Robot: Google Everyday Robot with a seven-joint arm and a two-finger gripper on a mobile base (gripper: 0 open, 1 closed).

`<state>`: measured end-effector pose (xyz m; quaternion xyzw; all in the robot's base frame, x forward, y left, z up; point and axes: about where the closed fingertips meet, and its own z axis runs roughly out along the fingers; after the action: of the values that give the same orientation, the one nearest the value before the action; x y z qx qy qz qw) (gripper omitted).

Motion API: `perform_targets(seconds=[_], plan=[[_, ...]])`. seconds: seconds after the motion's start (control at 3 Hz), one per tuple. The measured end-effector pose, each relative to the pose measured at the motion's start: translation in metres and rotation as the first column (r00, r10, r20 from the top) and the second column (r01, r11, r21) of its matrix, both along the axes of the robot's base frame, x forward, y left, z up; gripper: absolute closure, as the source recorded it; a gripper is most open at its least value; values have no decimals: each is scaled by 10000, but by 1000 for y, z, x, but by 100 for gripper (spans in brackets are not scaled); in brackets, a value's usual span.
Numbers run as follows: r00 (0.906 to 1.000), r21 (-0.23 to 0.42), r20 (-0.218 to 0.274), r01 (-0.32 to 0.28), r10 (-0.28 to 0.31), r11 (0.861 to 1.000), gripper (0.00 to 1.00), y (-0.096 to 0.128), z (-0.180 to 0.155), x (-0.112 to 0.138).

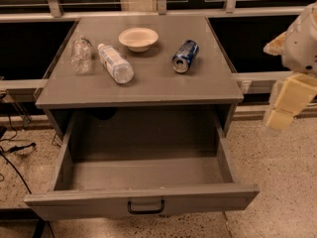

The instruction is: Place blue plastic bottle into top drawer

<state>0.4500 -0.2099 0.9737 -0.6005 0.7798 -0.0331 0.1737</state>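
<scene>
The blue plastic bottle [115, 63] lies on its side on the grey cabinet top [148, 83], left of centre, white cap pointing to the back. The top drawer [143, 205] is pulled wide open below, with nothing visible inside and a black handle [145, 207] on its front panel. My gripper [283, 114] hangs in the air at the right edge of the view, beyond the cabinet's right side, far from the bottle and holding nothing.
A shorter wrinkled clear bottle [81, 54] lies left of the labelled one. A white bowl [138, 37] stands at the back centre. A blue soda can [185, 56] lies on its side at the right. Cables [15, 152] run over the floor at the left.
</scene>
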Motion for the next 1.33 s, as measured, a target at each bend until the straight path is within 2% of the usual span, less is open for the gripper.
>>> perform_targets(seconds=[0.67,1.0,1.33], plan=[[9996,667,258,105,-123,9977,0,39,-23,48],[9985,1039,300,423,-457,9937,0,67,-34,73],[9903,1465,632,1138,-1241,9826,0,111,-39,105]])
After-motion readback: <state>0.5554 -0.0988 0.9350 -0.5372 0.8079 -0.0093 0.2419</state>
